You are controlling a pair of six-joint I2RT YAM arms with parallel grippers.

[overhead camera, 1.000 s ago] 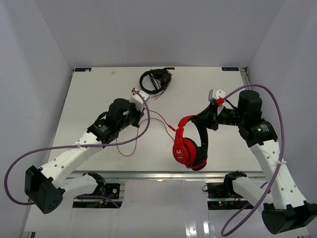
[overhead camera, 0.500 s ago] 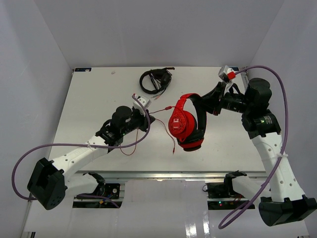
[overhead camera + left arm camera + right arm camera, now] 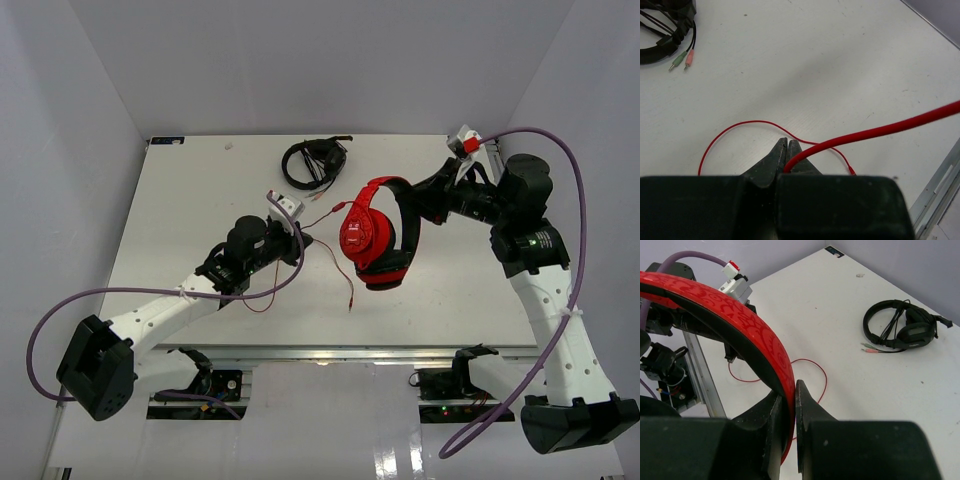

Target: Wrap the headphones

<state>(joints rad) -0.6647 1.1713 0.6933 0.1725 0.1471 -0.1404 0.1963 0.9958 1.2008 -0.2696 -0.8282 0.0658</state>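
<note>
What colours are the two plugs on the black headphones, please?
Green plug, pink plug; left wrist view.

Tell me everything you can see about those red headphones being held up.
The red headphones are glossy, plastic-looking over-ear ones: round earcups, a patterned red headband lined in black, and a thin red cable. The right end effector pinches the headband, apparently holding them above the table. The left end effector clamps the cable, whose slack loops on the table.

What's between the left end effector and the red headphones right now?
Only the red cable, running from the left end effector, shut on it, to the headphones held by the right end effector; bare table beneath. The top view shows it.
</note>
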